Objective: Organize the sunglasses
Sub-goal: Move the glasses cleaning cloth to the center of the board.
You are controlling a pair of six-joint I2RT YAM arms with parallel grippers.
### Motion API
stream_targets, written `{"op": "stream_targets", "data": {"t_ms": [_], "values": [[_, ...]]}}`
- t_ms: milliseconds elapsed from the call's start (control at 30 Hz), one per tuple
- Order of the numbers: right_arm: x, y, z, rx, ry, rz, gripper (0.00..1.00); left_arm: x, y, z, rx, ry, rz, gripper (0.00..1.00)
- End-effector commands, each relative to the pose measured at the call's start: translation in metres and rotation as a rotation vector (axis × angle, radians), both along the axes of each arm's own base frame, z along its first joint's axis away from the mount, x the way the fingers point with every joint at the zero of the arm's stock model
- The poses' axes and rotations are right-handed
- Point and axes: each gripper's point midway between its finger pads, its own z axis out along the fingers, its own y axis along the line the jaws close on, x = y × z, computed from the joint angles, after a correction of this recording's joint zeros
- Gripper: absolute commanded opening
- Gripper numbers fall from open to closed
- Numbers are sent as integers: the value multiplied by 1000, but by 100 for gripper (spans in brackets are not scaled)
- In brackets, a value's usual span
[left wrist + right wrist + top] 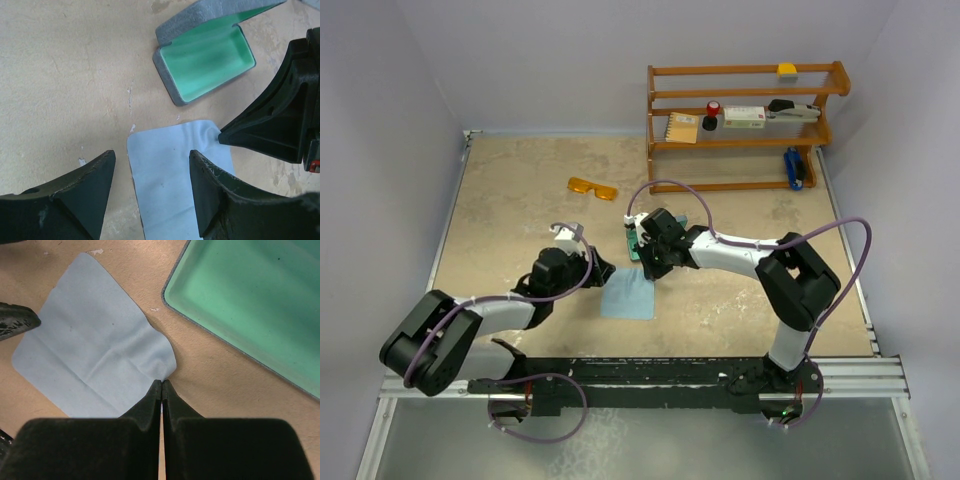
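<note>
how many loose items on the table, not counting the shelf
3: translucent orange sunglasses far centre; open blue-grey case with teal lining beneath the right arm; light blue square cloth beside it. Arms may hide others.

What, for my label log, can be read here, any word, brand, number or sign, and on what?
Nothing can be read.
Too small and blurred: print on the white carton with green and red markings on the wooden shelf.
Too small: lines on the tan booklet.
No print: light blue square cloth, teal-lined grey case.
</note>
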Motion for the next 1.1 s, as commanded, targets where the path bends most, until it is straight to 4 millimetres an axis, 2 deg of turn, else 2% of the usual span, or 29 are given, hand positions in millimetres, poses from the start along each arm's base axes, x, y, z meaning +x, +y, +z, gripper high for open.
{"op": "stream_targets", "data": {"t_ms": [0, 267, 500, 800, 1067], "values": [[6, 1, 16, 30, -46, -8, 0, 9, -15, 18, -9, -70, -59, 58], [5, 0, 16, 39, -39, -14, 0, 10, -17, 5, 31, -42, -62, 58], [5, -1, 16, 51, -36, -18, 0, 10, -26, -7, 54, -10, -93, 56], [5, -1, 15, 60, -29, -20, 0, 9, -23, -17, 89, 12, -86, 55], [5, -2, 14, 58, -27, -27, 0, 3, -34, -19, 76, 24, -135, 51]]}}
